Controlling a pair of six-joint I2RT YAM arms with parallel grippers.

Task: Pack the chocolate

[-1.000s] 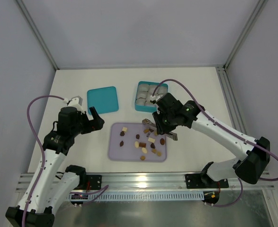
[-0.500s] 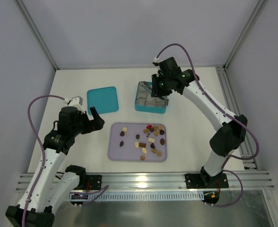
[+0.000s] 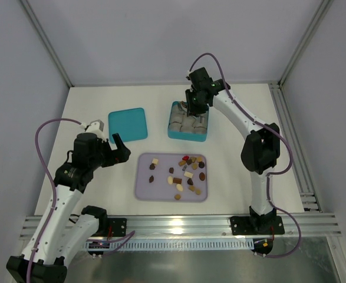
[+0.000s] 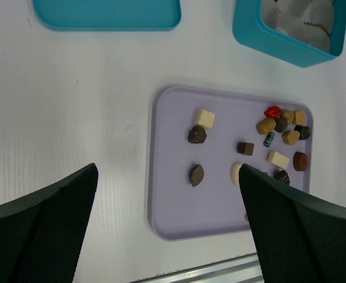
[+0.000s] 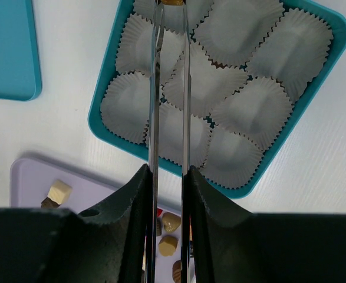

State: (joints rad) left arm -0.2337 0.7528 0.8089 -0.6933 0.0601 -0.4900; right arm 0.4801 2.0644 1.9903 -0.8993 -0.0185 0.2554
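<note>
White tabletop point(image 3: 90, 106) inside pale grey walls, seen from above. At lower centre of the overhead view lies a lilac tray point(image 3: 143, 191) with the loose chocolates point(image 3: 187, 175) scattered mostly over its right half: brown, tan and cream pieces and one red. Above it, at upper centre, sits a teal box point(image 3: 187, 136) lined with white paper cups point(image 5: 205, 82). Its flat teal lid point(image 3: 128, 124) lies to the left.

The right gripper point(image 5: 168, 177) is clamped on thin metal tweezers point(image 5: 155, 88), which reach over the box toward its far row. A tan piece point(image 5: 173, 2) shows at their tip, at the very top edge of the wrist view. The left gripper point(image 3: 118, 148) hangs spread wide and empty just left of the tray.

The step looks like setting this piece into a far cup. It would go best with the tip lowered straight into the centre of one cup and released low, so the light paper is not dragged or tipped.

The tan piece is cut off by the frame, so its shape and the exact cup beneath it cannot be told. Overhead, the arm hides the middle of the tweezers and part of the box.
</note>
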